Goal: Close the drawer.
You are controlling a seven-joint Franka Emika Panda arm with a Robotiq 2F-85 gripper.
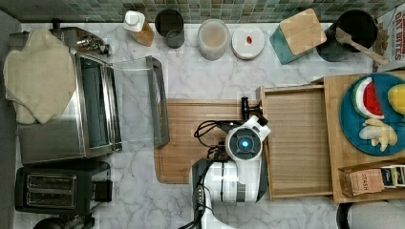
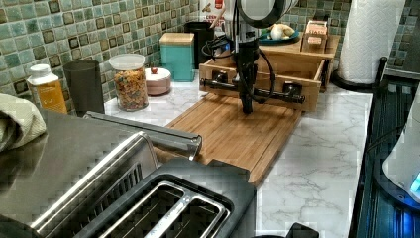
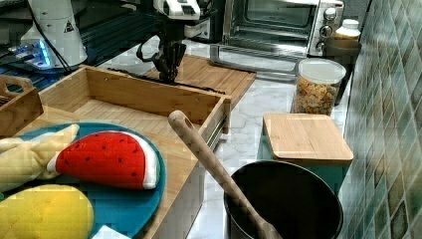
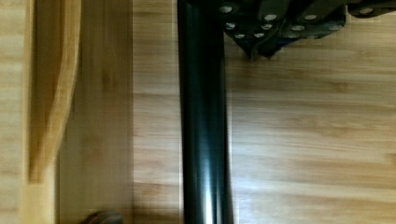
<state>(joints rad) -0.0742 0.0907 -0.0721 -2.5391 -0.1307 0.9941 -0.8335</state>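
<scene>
I have the gripper (image 2: pixel 246 106) down at the black handle bar (image 2: pixel 257 91) of the open drawer (image 1: pixel 296 143).

The drawer stands pulled out from the wooden stand (image 1: pixel 363 162) toward the cutting board (image 2: pixel 233 134), in the top view just left of the blue plate (image 1: pixel 351 124). My gripper hangs over the board, right beside the bar; its fingers are pressed together. The wrist view shows the bar running across bare wood.
</scene>
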